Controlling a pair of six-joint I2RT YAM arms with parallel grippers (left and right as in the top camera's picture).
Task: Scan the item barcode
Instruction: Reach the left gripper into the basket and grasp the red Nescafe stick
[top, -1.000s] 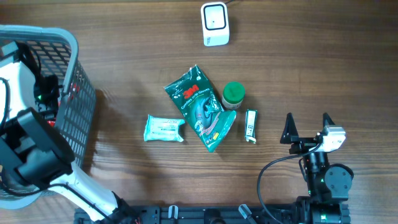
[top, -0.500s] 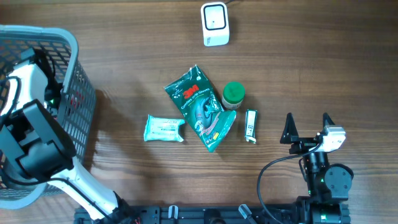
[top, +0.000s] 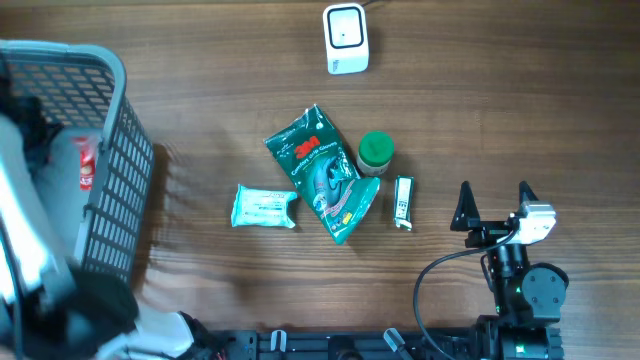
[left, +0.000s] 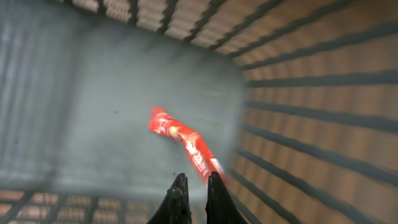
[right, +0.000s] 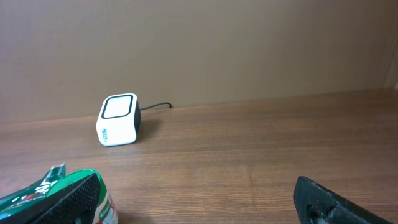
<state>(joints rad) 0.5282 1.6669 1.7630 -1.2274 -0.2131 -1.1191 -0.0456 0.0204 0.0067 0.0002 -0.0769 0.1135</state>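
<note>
A red packet (left: 186, 142) lies on the grey floor of the basket (top: 110, 190); from overhead the red packet (top: 86, 165) shows against the right wall. My left gripper (left: 196, 181) hangs above it, shut with nothing between its fingers, and the view is blurred. The white scanner (top: 346, 38) stands at the table's far edge, and the scanner (right: 118, 119) faces my right gripper. My right gripper (top: 493, 204) rests open and empty at the near right. On the table lie a green 3M pack (top: 325, 175), a green-lidded can (top: 376, 150), a wipes packet (top: 264, 207) and a small tube (top: 402, 201).
The grey mesh basket fills the left edge of the table, and my left arm (top: 25, 250) rises blurred over its near side. A cable runs back from the scanner. Bare wood lies between the items and the scanner.
My left gripper has gone from open to shut and has lifted out of the basket. The red packet now shows uncovered in the basket. The right arm has not moved.
</note>
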